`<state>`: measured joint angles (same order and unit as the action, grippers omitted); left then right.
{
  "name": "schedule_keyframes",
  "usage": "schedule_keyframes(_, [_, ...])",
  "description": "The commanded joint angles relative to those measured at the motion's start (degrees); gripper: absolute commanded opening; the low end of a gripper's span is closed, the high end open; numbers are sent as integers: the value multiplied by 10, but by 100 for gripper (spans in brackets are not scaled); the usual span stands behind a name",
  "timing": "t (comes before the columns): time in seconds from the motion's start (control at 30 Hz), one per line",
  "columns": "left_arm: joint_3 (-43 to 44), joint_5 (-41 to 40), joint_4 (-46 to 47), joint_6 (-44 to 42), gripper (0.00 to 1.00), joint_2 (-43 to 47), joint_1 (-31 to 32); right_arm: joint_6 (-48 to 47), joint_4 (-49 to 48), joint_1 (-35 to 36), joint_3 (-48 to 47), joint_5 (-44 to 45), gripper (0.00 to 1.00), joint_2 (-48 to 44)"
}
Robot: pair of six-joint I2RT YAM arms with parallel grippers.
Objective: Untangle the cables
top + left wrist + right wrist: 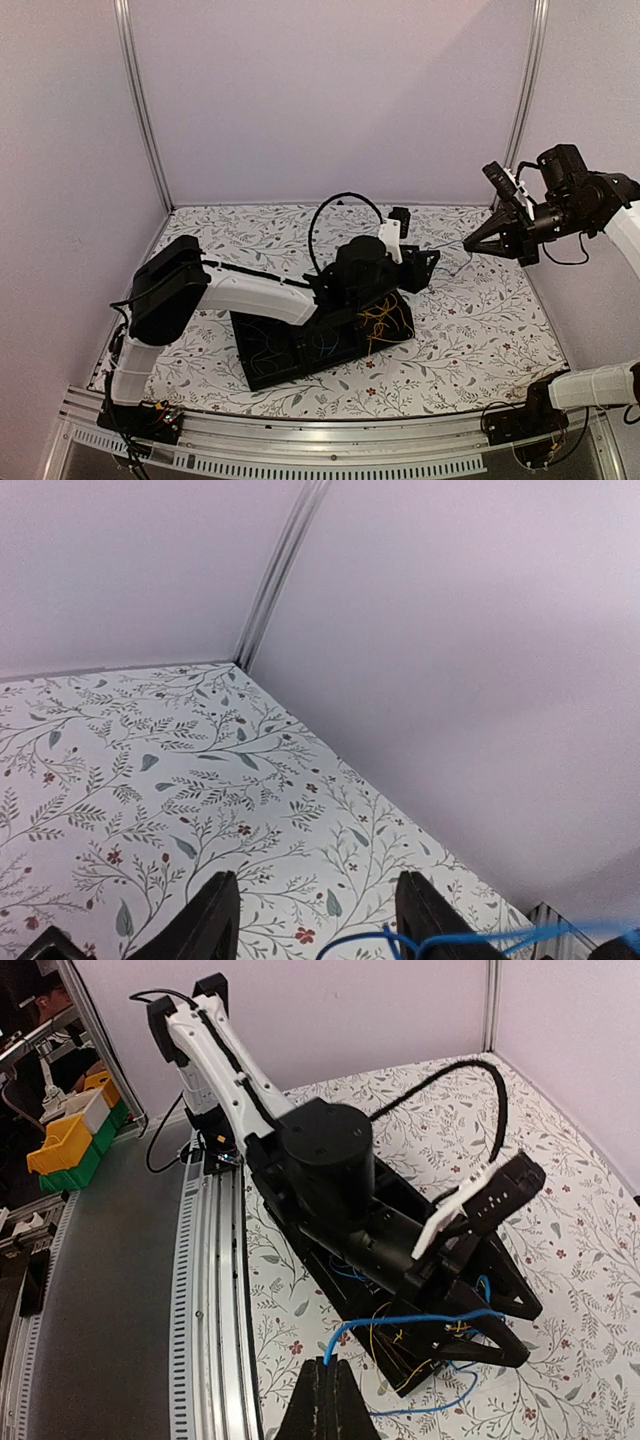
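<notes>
Soft, even light pours down from overhead, tinting the walls pale lilac, and the left arm (240, 292) lays just a faint, blurry-edged shadow on the tabletop (480, 330) toward its near left corner. The black tray (262, 352) sinks into near-featureless dark. The top view bows the rail (330, 425) along the near edge, and the left wrist view smears the blue cable (460, 941) out of focus.

Table cover (470, 330): white, printed w/ grey-green leaf sprigs and small red flowers. Walls (330, 90): plain pale lilac. Tray (265, 352): black. Blue cable (400, 1322): bright blue. Yellow wires (385, 318): thin, mustard. My left arm (255, 292): white shell, black joints. My left gripper (315, 885) and right gripper (328, 1380): both black. Rail (210, 1260): silver-grey. Bins: yellow, white and green.
</notes>
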<state>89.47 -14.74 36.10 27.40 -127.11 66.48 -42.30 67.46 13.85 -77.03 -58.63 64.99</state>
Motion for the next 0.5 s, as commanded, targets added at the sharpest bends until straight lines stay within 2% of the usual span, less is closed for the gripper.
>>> schedule_keyframes(0.0, [25, -27, -10, 52, 54, -33, -32, -46, 48, 2, -102, -78, 0, -13])
schedule_keyframes(0.17, [11, -31, -23, 53, 54, -31, -44, -44, 72, -3, -200, -89, 0, -13])
schedule_keyframes(0.47, [-63, -27, -5, 53, 52, 21, -79, -42, 51, -3, -199, -90, 0, -11])
